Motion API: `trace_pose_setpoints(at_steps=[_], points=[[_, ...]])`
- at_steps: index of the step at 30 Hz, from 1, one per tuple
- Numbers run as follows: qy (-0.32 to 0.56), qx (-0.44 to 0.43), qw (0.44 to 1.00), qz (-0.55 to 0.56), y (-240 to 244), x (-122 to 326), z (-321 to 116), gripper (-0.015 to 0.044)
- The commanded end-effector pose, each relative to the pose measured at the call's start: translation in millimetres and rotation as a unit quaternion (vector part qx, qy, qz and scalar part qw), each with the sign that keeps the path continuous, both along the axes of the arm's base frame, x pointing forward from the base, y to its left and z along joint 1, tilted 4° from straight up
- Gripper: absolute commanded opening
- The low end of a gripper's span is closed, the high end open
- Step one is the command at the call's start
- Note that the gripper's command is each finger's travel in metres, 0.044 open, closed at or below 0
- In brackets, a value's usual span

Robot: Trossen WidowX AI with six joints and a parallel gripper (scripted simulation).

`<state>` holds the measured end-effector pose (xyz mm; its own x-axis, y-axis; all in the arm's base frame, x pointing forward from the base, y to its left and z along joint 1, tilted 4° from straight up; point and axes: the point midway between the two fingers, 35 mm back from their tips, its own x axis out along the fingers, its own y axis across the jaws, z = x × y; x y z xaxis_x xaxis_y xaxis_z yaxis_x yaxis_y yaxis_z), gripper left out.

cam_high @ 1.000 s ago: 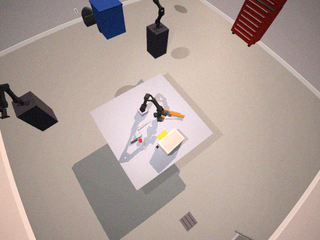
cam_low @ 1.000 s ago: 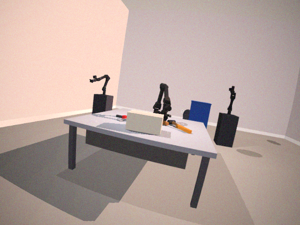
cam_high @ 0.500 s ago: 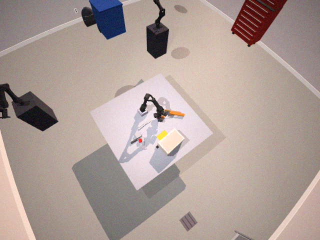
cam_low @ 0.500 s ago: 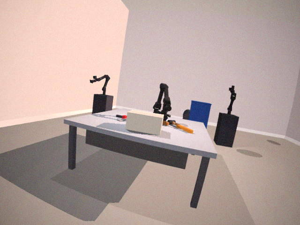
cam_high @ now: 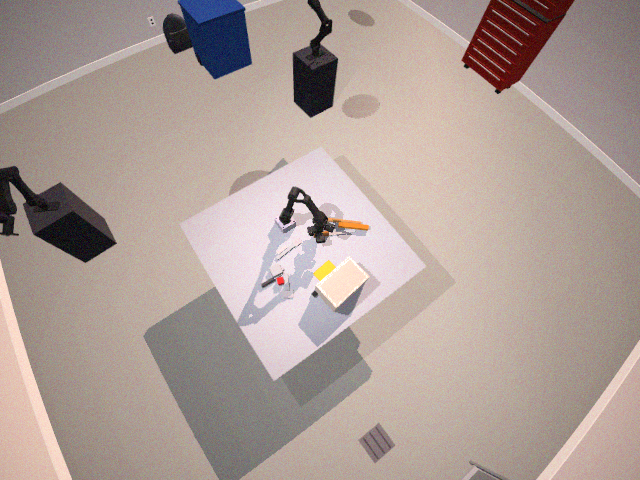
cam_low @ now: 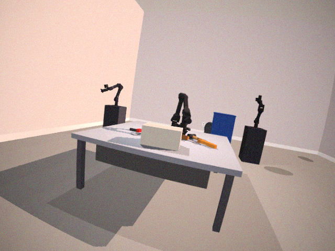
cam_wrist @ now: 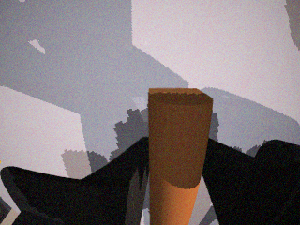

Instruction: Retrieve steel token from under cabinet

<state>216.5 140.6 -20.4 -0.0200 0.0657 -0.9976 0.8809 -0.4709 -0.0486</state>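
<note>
Jaws (cam_high: pixel 320 238) (cam_low: pixel 186 132) partly open, clamped on orange handle (cam_high: pixel 324 234) (cam_low: pixel 185 137) (cam_wrist: pixel 175 202), one finger each side; handle's end pokes out between them, above tabletop (cam_high: pixel 382 258) (cam_low: pixel 205 156) (cam_wrist: pixel 244 42).

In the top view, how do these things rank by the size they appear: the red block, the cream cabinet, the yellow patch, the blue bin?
1. Blue bin
2. Cream cabinet
3. Yellow patch
4. Red block
</note>
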Motion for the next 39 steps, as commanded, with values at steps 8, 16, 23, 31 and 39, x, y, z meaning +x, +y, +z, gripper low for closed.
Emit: trace_pose_setpoints(at_steps=[8, 16, 23, 31, 39], points=[[0.002, 0.001, 0.999, -0.036, 5, 0, 1, 0.0], [0.004, 0.0, 0.998, -0.062, 8, -1, 1, 0.0], [0.006, 0.0, 0.996, -0.085, 11, -1, 1, 0.0], [0.008, 0.0, 0.994, -0.111, 14, -2, 1, 0.0], [0.01, 0.0, 0.991, -0.137, 17, -2, 2, 0.0]])
